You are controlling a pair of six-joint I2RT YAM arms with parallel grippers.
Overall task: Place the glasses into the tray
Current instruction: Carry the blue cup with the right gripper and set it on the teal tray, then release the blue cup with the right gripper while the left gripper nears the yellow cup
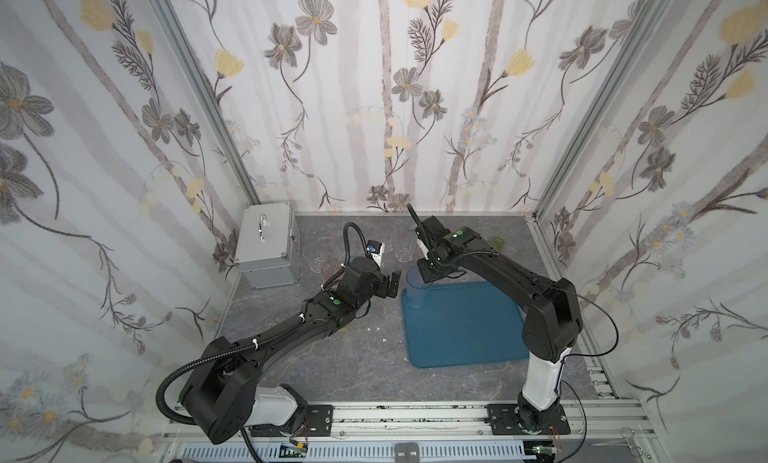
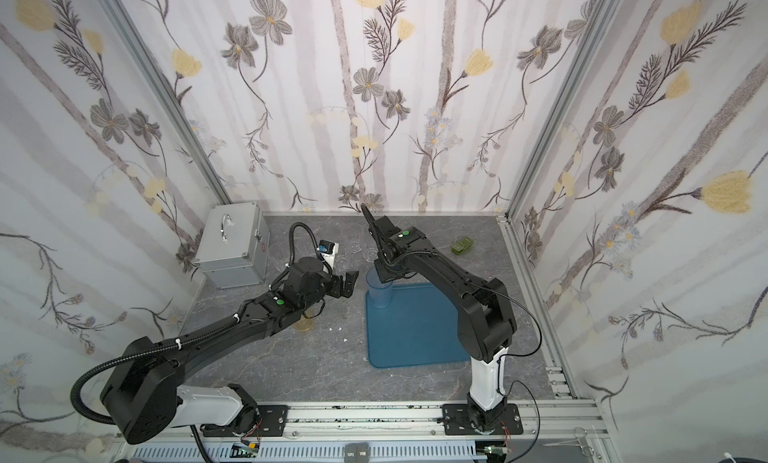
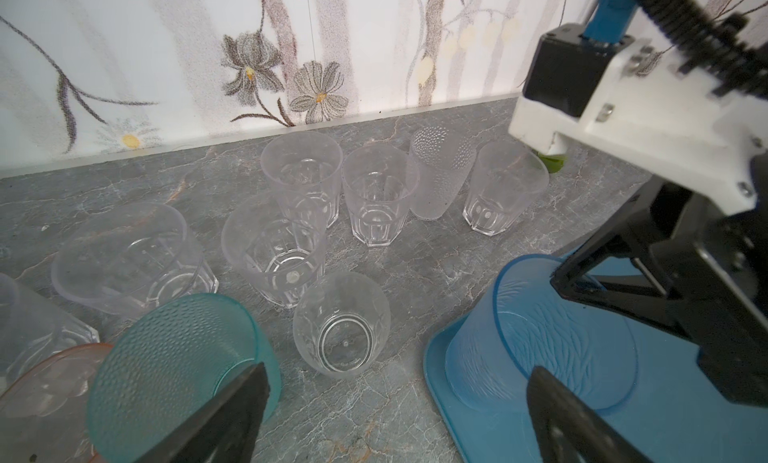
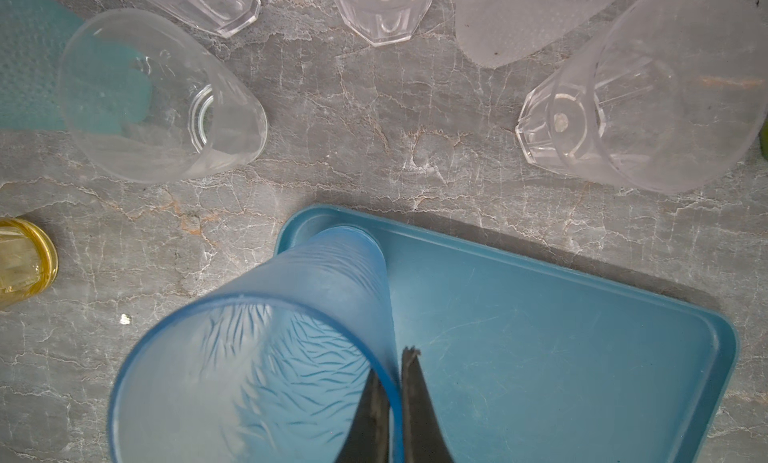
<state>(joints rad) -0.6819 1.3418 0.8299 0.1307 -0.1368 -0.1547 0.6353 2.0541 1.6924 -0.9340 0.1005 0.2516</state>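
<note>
Fingers of your right gripper (image 4: 392, 369) are pressed almost together and pinch the rim of the blue glass (image 4: 291, 315), one finger inside the wall and one outside. This glass stands upright in the corner of the tray (image 4: 561, 315), which in both top views is the corner at 10 o'clock. Its base seems to sit on the tray floor, close against the low rim.

I judge that the step in hand is the release. Before you open, make sure the base lies flat and not on the raised rim, because a tall glass like this probably tips easily. Open only a little, then lift straight up, so that the inner finger does not catch the rim and pull the glass over.

Your left gripper (image 1: 390, 285) has its fingers spread wide and holds nothing. It hangs above the table (image 3: 415, 253), at about 9 o'clock from the blue glass. The teal glass (image 3: 174, 357) is near it, the clear glasses (image 3: 374, 199) wait at 11 o'clock from the tray, and the yellow glass (image 4: 20, 261) stands apart.
</note>
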